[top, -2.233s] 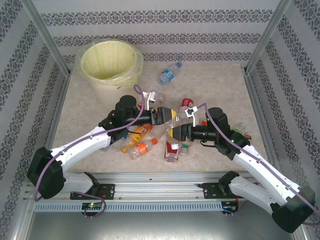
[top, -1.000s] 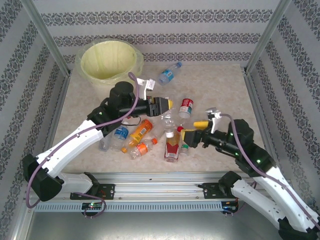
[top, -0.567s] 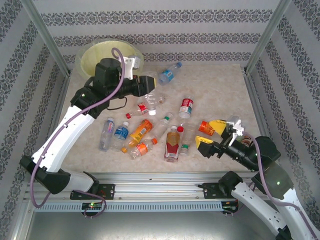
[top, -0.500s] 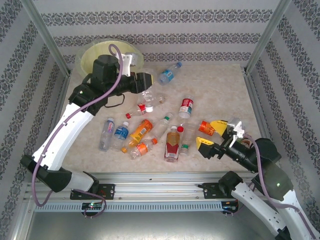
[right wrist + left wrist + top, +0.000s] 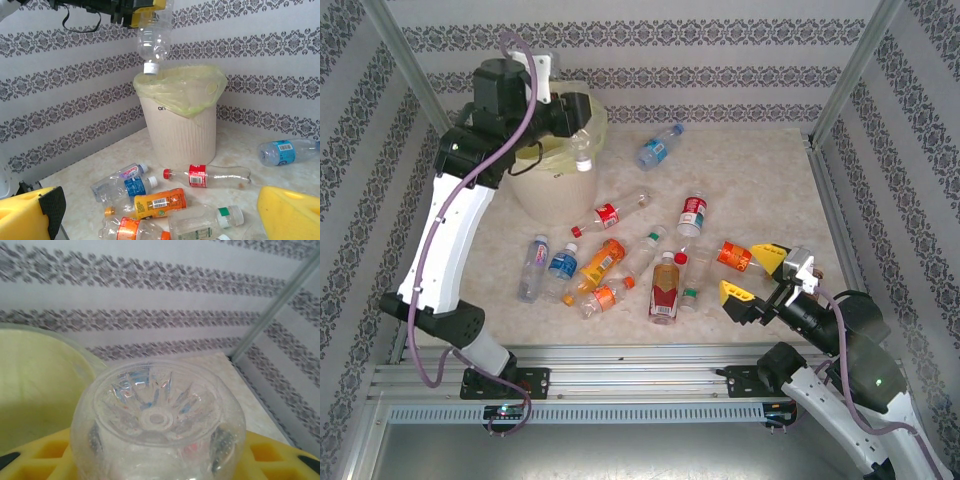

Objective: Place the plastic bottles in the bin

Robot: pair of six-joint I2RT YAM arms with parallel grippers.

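The pale marbled table (image 5: 760, 180) lies between patterned walls. At its 10 o'clock corner stands the bin (image 5: 552, 192), a white ribbed bucket lined with a pale yellow bag.

The left arm reaches up over the bin. Its left gripper (image 5: 572, 108) is clamped narrow on a clear plastic bottle (image 5: 583, 148), which hangs with its white cap down above the bin's 3 o'clock rim. The left wrist camera looks at the bottle's moulded base (image 5: 157, 422) between the yellow fingers (image 5: 45, 460).

At 4 o'clock the right gripper (image 5: 752, 273) hovers with its jaws spread wide and nothing between them.

The other bottles lie loose on the table:
- At 12 o'clock, a blue-labelled bottle (image 5: 658, 147), well apart from the rest.
- Near the bin's foot, a long clear bottle with a red label (image 5: 610, 212).
- Near the centre, a short red-labelled bottle (image 5: 692, 213).
- Just beside the right gripper, an orange bottle (image 5: 733, 255).
- At 6 to 7 o'clock, a cluster of orange, amber and clear bottles (image 5: 602, 265).
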